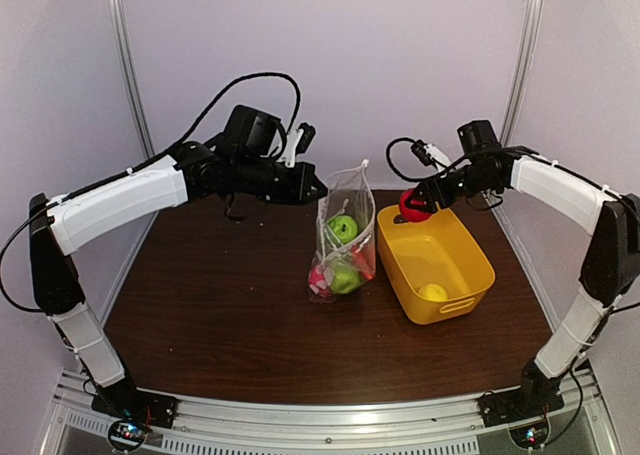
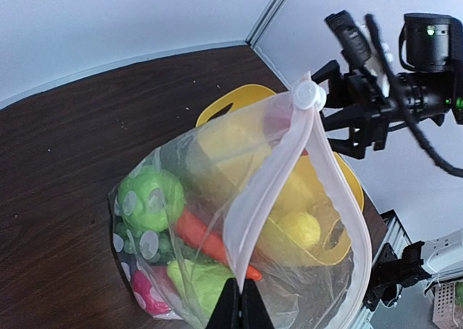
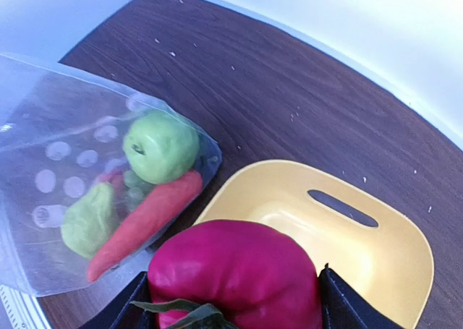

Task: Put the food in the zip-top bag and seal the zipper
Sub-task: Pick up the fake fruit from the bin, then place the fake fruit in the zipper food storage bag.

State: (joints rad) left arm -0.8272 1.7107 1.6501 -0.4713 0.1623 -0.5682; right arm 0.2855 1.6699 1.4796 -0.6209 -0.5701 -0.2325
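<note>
The clear dotted zip-top bag (image 1: 345, 237) stands mid-table, holding green fruits, a pink piece and an orange carrot (image 2: 206, 242). My left gripper (image 1: 312, 187) is shut on the bag's mouth edge, pinching the pale zipper strip (image 2: 271, 177) and holding the mouth up and open. The white slider (image 2: 307, 95) sits at the strip's far end. My right gripper (image 1: 415, 203) is shut on a red toy tomato (image 3: 235, 275), held above the yellow basket's far left corner, right of the bag. One yellow fruit (image 1: 433, 292) lies in the basket.
The yellow plastic basket (image 1: 455, 237) stands right of the bag, touching or nearly touching it. The dark wooden table (image 1: 220, 305) extends to the left and front. White walls and metal frame posts enclose the back and sides.
</note>
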